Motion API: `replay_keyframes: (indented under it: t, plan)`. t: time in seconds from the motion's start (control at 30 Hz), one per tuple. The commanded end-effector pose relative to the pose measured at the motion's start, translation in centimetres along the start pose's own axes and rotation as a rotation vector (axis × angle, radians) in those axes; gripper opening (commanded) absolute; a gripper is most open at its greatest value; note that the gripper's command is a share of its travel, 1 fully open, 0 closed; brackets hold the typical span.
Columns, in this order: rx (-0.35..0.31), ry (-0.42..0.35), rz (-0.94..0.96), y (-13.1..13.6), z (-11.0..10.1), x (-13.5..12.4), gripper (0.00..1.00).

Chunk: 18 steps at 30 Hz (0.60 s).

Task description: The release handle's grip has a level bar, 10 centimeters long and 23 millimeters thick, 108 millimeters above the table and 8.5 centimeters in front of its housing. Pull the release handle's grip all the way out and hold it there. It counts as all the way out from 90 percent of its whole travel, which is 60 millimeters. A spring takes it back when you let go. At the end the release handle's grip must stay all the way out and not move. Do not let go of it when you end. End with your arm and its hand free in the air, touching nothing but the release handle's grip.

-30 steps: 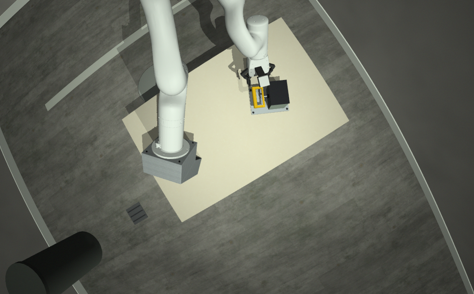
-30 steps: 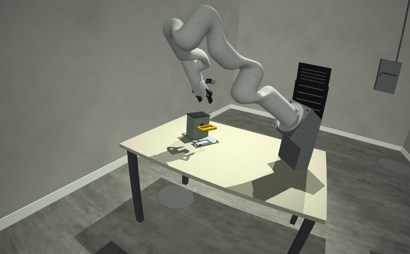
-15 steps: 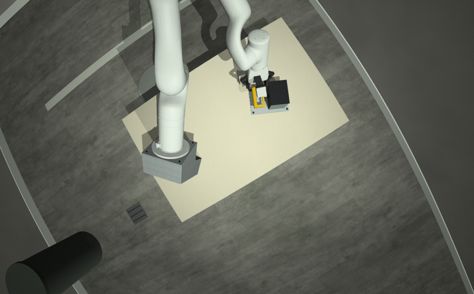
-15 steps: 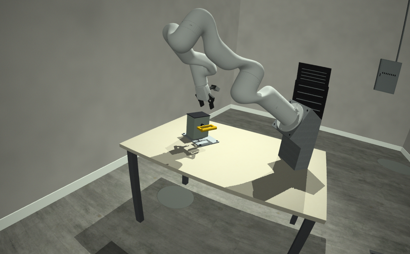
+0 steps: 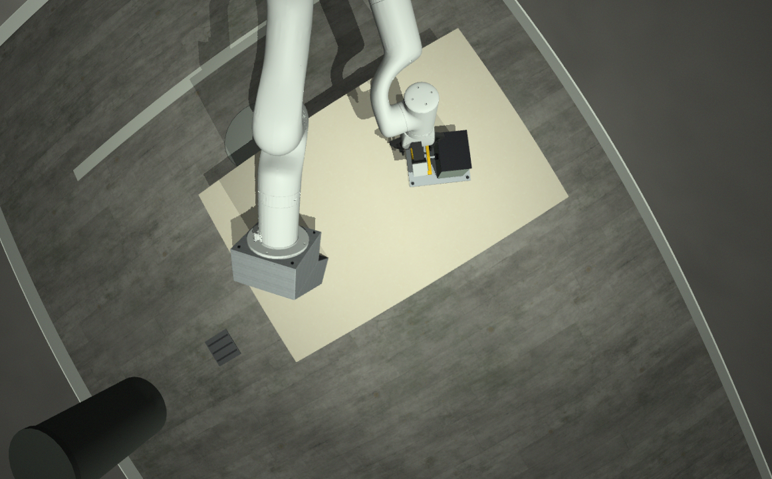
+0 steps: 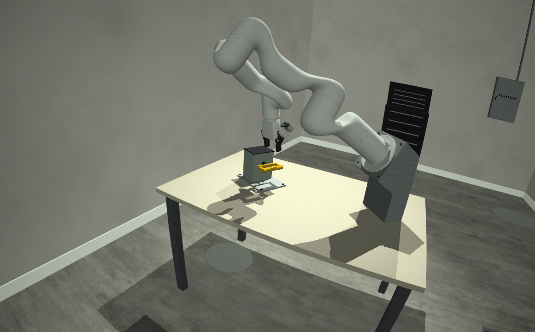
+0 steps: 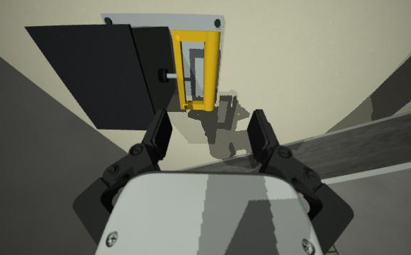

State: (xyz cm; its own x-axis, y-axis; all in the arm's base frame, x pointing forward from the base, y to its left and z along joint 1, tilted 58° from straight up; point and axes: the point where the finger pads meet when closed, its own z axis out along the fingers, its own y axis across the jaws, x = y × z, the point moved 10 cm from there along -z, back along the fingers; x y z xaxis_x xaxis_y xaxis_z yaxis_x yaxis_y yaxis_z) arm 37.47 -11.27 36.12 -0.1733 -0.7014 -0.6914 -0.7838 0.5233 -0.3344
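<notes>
The release handle's grip is a yellow rectangular loop [image 7: 195,70] on a thin rod, in front of its dark-topped grey housing [image 7: 96,76]. It also shows in the side view [image 6: 270,166] with the housing [image 6: 255,164] behind it, and as a yellow strip from above [image 5: 429,159]. The unit stands on a light baseplate [image 6: 266,184]. My gripper [image 7: 209,118] [image 6: 272,143] is open and empty. It hangs in the air above the grip and housing front, pointing down, touching nothing. The wrist hides most of the grip from above.
The arm's grey base block [image 6: 390,185] stands on the cream table near its right edge. A dark cabinet [image 6: 407,113] is behind the table. A black cylinder [image 5: 88,428] stands on the floor in the top view.
</notes>
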Motion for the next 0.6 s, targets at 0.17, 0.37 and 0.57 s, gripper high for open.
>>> replay_keyframes:
  t: [0.17, 0.37, 0.57]
  plan:
    - [0.025, -0.132, 0.043, 0.6, 2.9, 1.7, 1.0]
    - [0.027, -0.138, 0.046, 0.6, 3.1, 1.8, 1.0]
    - [0.027, -0.138, 0.046, 0.6, 3.1, 1.8, 0.0]
